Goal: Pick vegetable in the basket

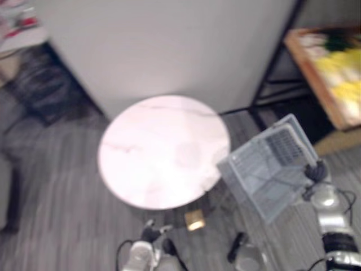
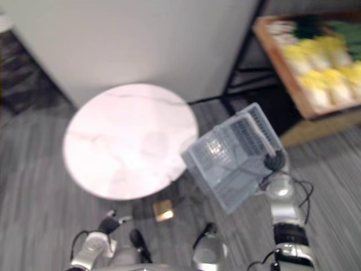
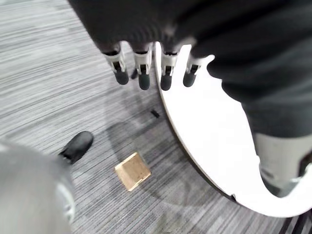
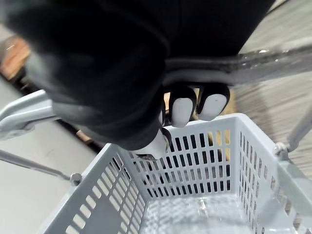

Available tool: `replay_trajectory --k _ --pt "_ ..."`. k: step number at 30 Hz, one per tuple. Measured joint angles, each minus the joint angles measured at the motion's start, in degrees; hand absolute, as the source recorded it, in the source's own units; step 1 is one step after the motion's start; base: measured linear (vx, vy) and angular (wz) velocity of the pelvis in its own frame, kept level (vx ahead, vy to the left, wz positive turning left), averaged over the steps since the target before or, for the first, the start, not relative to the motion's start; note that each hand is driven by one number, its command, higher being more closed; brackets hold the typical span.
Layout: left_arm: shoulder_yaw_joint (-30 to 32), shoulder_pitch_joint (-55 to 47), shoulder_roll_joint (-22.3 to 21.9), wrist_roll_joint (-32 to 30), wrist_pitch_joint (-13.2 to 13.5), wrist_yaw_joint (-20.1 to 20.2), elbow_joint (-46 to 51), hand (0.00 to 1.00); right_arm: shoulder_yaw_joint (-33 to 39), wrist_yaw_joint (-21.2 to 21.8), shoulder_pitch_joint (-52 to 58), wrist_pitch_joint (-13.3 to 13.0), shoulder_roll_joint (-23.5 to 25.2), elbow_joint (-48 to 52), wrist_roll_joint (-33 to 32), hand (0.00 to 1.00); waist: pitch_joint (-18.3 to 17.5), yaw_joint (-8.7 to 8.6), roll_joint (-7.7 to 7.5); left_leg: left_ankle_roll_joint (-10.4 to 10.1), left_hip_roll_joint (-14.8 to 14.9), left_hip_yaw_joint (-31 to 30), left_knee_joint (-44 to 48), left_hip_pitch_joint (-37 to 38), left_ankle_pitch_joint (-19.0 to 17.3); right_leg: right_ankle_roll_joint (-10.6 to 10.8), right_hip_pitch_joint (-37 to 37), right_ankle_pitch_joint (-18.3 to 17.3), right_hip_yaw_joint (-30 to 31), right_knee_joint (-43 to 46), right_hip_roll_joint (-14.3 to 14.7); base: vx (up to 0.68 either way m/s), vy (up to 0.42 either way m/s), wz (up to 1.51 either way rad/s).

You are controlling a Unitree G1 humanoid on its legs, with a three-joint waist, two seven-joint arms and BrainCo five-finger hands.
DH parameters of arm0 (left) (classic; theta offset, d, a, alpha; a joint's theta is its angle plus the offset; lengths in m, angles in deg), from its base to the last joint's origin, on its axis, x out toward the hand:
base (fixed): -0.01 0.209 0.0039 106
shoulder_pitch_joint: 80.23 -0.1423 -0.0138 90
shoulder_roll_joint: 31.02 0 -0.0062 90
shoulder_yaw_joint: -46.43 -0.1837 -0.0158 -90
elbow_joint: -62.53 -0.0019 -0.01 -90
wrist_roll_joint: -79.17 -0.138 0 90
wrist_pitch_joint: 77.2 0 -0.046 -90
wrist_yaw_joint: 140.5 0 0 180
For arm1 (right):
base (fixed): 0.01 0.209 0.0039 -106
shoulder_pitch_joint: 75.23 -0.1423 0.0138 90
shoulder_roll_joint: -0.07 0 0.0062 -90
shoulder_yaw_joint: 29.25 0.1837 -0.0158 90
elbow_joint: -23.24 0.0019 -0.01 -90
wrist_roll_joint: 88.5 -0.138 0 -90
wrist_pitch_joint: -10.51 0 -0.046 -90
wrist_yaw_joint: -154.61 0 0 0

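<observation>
Left hand [image 3: 144, 68]: high over grey floor [image 3: 48, 73] by table edge, fingers straight and loose, holding nothing.
Tan block [image 1: 195, 219]: on floor just beside table edge.
Right hand [image 4: 187, 107]: fingers curled round handle [image 4: 253, 66] of grey basket [image 2: 231, 161]. Basket hangs tilted beside round white table [image 1: 163, 149].
Vegetables [image 2: 318, 68]: yellow and green, on wooden tray [image 2: 281, 70] beyond, well apart from basket.

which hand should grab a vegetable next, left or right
Left, probably: the left robot hand is free, fingers straight, while the right robot hand is curled round the basket handle. The vegetables lie off to the robot's right, though.
</observation>
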Motion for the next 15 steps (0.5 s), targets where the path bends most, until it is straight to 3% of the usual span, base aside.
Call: replay_trajectory --k 1,2,3,5,6,7,8,9,10,11,12,13,14,15 --pt "1.5 -0.3 0.9 0.0 0.0 -0.1 -0.1 0.0 -0.4 0.0 0.6 0.0 1.6 0.0 -0.6 1.0 -0.5 0.31 -0.68 -1.4 0.3 4.7 0.2 2.1 -0.3 1.0 -0.1 4.1 -3.0 0.3 -0.5 0.09 -0.105 -2.21" --pt "2.0 -0.3 1.2 0.0 0.0 -0.2 -0.3 0.0 -0.4 0.0 1.0 -0.1 2.3 0.0 -1.0 1.0 -0.5 0.15 -0.63 -2.2 1.4 6.7 1.1 2.8 -0.6 3.6 -0.6 4.6 -2.4 -0.1 0.7 0.09 -0.198 -1.85" --pt "2.5 0.0 0.8 0.0 -0.1 -0.1 -0.4 0.0 -0.1 0.0 3.0 -0.4 3.0 0.4 -1.4 1.0 -1.2 -0.48 0.53 -3.2 4.0 9.3 3.6 2.8 -1.6 4.9 -1.7 5.0 0.1 -1.7 4.0 0.07 -0.189 -1.22" --pt "3.3 0.5 -0.9 -0.3 0.0 0.0 -0.8 0.0 0.9 0.1 6.7 -0.4 3.7 1.7 -3.4 1.0 -2.2 -1.02 2.1 -4.2 6.9 13.6 6.2 4.2 -2.6 5.8 -3.5 3.9 4.2 -1.8 7.5 0.09 -0.212 -1.3" --pt "3.5 0.8 -2.4 -0.3 0.0 0.2 -1.8 0.0 1.7 0.0 9.2 -0.5 4.9 2.2 -5.1 1.0 -2.8 -2.18 2.48 -4.2 8.5 15.5 8.8 5.2 -2.7 5.7 -4.3 2.4 6.6 -0.5 8.5 0.1 -0.18 -0.97" --pt "3.5 0.8 -2.5 -0.3 0.0 0.2 -1.8 0.0 1.8 0.0 9.4 -0.5 5.0 2.2 -5.2 1.0 -2.8 -2.22 2.47 -4.2 8.5 15.6 8.9 5.3 -2.7 5.7 -4.4 2.4 6.7 -0.4 8.6 0.14 -0.233 -1.2" --pt "3.6 0.6 -4.4 -0.4 0.0 0.4 -3.0 0.0 2.9 0.0 13.8 -0.6 8.2 2.2 -8.0 1.0 -3.2 -3.18 2.17 -3.9 13.2 15.9 19.8 6.0 -2.5 5.3 -5.1 -0.1 11.0 0.7 10.2 0.13 -0.193 -1.13" --pt "3.7 0.4 -5.0 -0.3 0.0 0.4 -3.2 0.0 2.9 -0.1 15.0 -0.6 8.9 2.1 -9.1 1.0 -3.3 -3.12 2.4 -3.4 15.2 15.3 24.0 6.0 -2.1 5.1 -5.2 -0.3 12.6 0.7 11.2 0.16 -0.215 -1.61" --pt "3.8 -0.2 -5.6 -0.3 -0.1 0.4 -3.8 0.0 2.9 -0.2 16.3 -0.6 9.9 1.9 -10.1 1.0 -3.7 -3.13 3.03 -1.2 18.1 13.0 30.0 5.6 -0.5 4.7 -5.1 -0.5 15.0 0.0 13.2 0.14 -0.153 -1.58" --pt "4.5 -1.3 -6.5 -0.2 -0.1 0.2 -4.7 0.0 2.6 -0.5 17.7 -0.6 11.5 1.3 -11.3 1.0 -4.1 -3.07 3.72 5.8 21.0 5.1 38.1 3.6 4.7 3.9 -4.0 -0.7 19.5 -2.4 16.6 0.18 -0.143 -2.1" --pt "5.5 -2.4 -7.5 0.1 -0.1 -0.6 -5.3 0.0 1.9 -1.3 18.0 -1.0 13.0 -0.7 -11.8 1.0 -3.8 -2.59 3.32 3.3 19.4 -7.2 45.7 -0.7 -1.8 2.9 -3.1 -0.1 24.4 -4.5 18.7 0.17 -0.08 -2.07" --pt "6.5 -2.7 -8.1 1.4 0.1 -1.1 -5.4 0.0 1.9 -1.6 18.0 -1.1 13.3 -2.0 -12.2 1.0 -3.9 -2.2 3.45 2.3 16.7 -13.3 48.7 -3.1 -6.3 2.5 -3.0 0.0 27.3 -5.1 19.7 0.17 -0.004 -2.32" --pt "7.7 -2.7 -8.4 3.4 0.4 -2.3 -5.3 0.0 1.9 -2.0 17.9 -1.3 14.1 -4.6 -12.3 1.0 -4.0 -0.86 3.64 1.9 11.4 -20.9 51.3 -6.0 -12.1 1.9 -2.8 0.3 32.7 -5.6 21.5 0.19 0.041 -2.44" --pt "8.4 -2.7 -8.5 5.2 0.7 -3.5 -4.9 0.0 1.9 -2.2 17.9 -1.4 14.3 -7.5 -12.3 1.0 -4.0 0.15 4.21 2.4 7.8 -24.5 51.6 -7.8 -15.4 1.8 -1.3 0.4 37.4 -6.5 23.4 0.2 0.055 -2.38"
